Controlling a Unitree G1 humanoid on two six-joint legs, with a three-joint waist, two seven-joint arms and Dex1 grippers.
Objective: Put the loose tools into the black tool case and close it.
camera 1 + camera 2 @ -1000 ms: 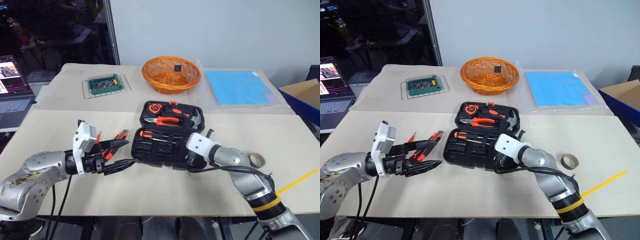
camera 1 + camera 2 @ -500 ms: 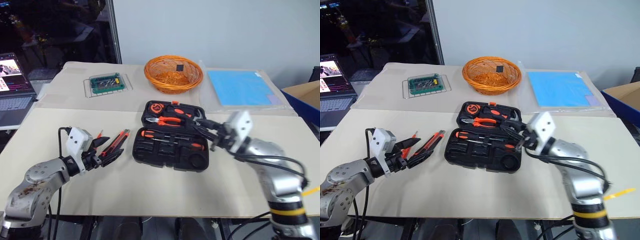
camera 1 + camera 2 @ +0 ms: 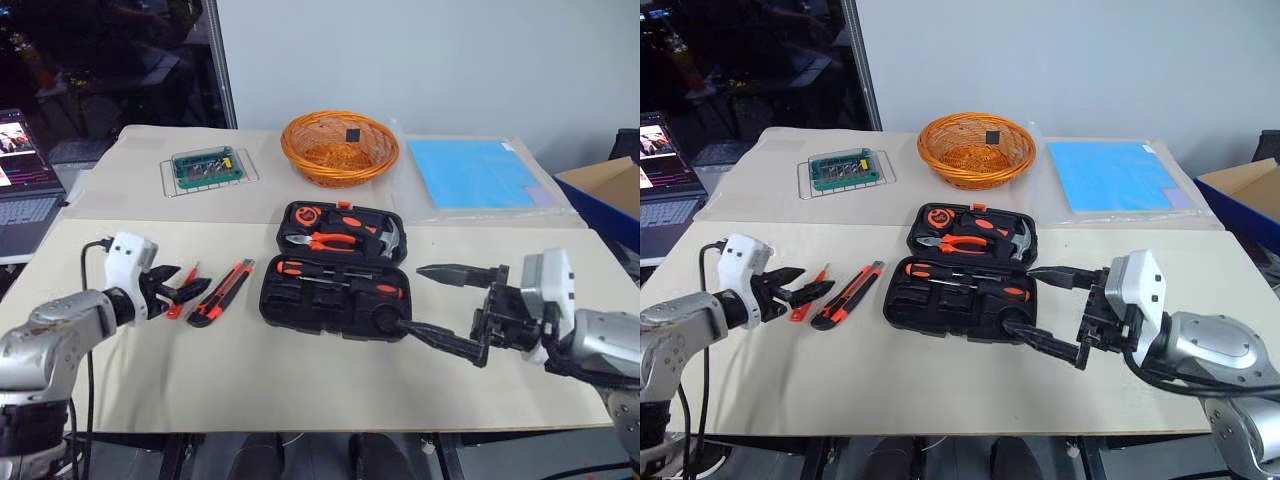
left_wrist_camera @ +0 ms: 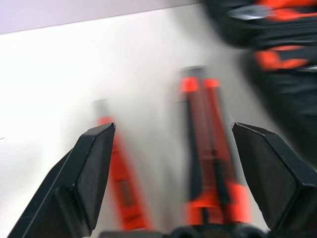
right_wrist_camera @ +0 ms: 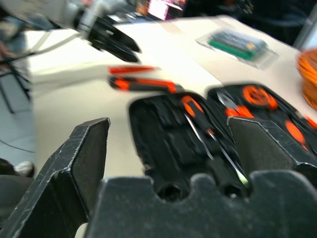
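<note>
Case: I see the black tool case [image 3: 335, 272] lying open at the table's centre, both halves flat. The far half holds pliers [image 3: 328, 240], a hammer [image 3: 385, 238] and a tape measure [image 3: 306, 215].
Near half: two orange-and-black screwdrivers [image 3: 340, 272] sit in their slots, and a dark round item sits in the corner at about 5 o'clock of the case; I cannot make out what it is.
Loose tools: the utility knife [image 3: 221, 293] lies on the table at 9 o'clock of the case, just beside it but apart. The slim red tester screwdriver [image 3: 184, 290] lies just past the knife, further out at 9 o'clock.
Left gripper [image 3: 178, 287]: fingers spread and empty, tips low over the table at the tester's near end. In the left wrist view both tools lie between the two fingers [image 4: 89, 173]; whether they touch, I cannot tell.
Right gripper [image 3: 1052, 310]: fingers released wide, holding nothing, raised at 4 o'clock of the case and pointing back toward it.
Background: orange wicker basket [image 3: 340, 147] at 12 o'clock of the case, green circuit board [image 3: 209, 167] at 10 o'clock, blue sheet [image 3: 475, 173] at 2 o'clock, laptop [image 3: 22, 182] at the far 9 o'clock edge.
</note>
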